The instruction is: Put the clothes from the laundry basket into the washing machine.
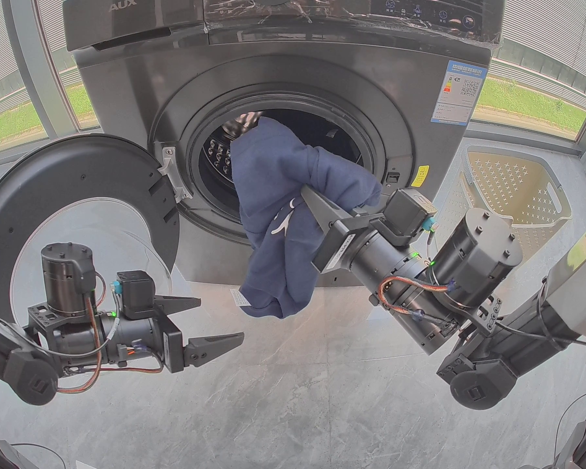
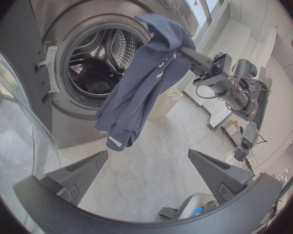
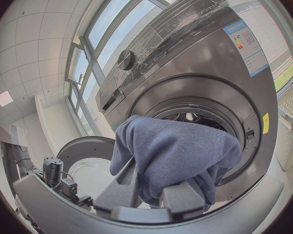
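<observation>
One navy garment [image 1: 273, 184] hangs in the centre of the head view. The right gripper [image 1: 335, 206] pinches it near its upper right fold, fingers closed on the cloth. It drapes in front of the washing machine [image 1: 371, 79] and covers part of the round opening.

The left wrist view looks past the garment into the drum [image 2: 120, 46], where dark cloth [image 2: 94, 78] lies at the bottom. At the head view's right edge stands the beige laundry basket [image 1: 514, 190].

The garment is soft and creased, with a white mark midway and a white tag at the hem. Its long axis runs top to bottom, and the hem points at the floor, hanging clear of it.

At lower left the left gripper [image 1: 218, 320] is spread wide, holding nothing, below the swung-open door [image 1: 65, 184].
</observation>
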